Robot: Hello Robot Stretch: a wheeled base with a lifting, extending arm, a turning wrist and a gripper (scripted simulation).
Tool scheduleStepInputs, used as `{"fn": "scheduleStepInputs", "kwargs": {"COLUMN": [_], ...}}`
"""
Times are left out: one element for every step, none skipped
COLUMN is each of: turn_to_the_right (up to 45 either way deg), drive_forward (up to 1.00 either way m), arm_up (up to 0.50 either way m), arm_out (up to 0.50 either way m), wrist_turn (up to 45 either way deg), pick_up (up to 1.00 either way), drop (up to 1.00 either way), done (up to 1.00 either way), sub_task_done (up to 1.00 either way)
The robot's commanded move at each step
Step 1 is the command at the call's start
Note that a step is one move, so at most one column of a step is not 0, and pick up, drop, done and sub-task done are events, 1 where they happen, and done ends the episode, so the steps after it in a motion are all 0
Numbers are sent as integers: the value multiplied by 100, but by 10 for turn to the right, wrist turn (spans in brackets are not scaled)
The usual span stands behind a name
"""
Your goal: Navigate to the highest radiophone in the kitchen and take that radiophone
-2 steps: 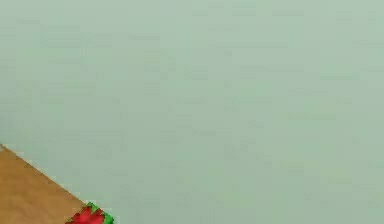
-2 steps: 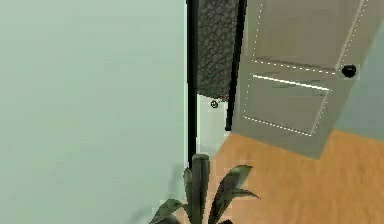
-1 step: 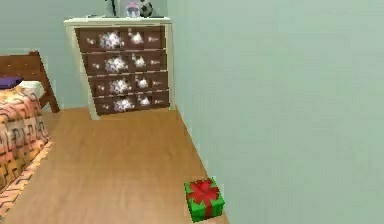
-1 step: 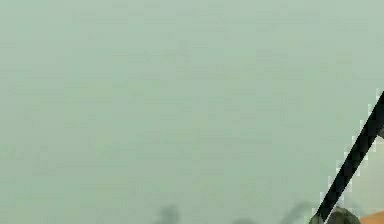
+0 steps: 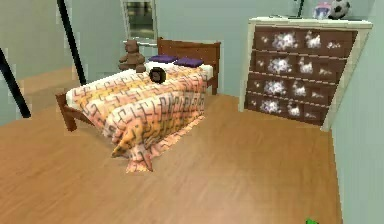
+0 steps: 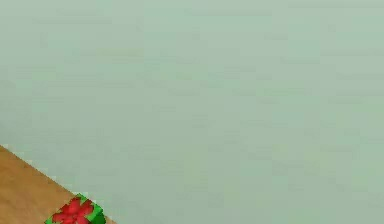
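A bedroom lies ahead in the forward view. A bed with an orange patterned cover stands at the left centre, with a brown teddy bear at its head and a dark round thing beside purple pillows.
A dark chest of drawers with white patches stands against the forward view's right wall, a ball on top. Wooden floor spreads in front. In the arm side view a pale wall stands close, with a red and green thing at the bottom.
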Motion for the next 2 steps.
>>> {"fn": "scheduleStepInputs", "kwargs": {"turn_to_the_right": [-150, 0], "drive_forward": [0, 40], "arm_up": [0, 0], "arm_out": [0, 0], "wrist_turn": [0, 0], "pick_up": [0, 0], "drop": [0, 0], "done": [0, 0], "sub_task_done": [0, 0]}}
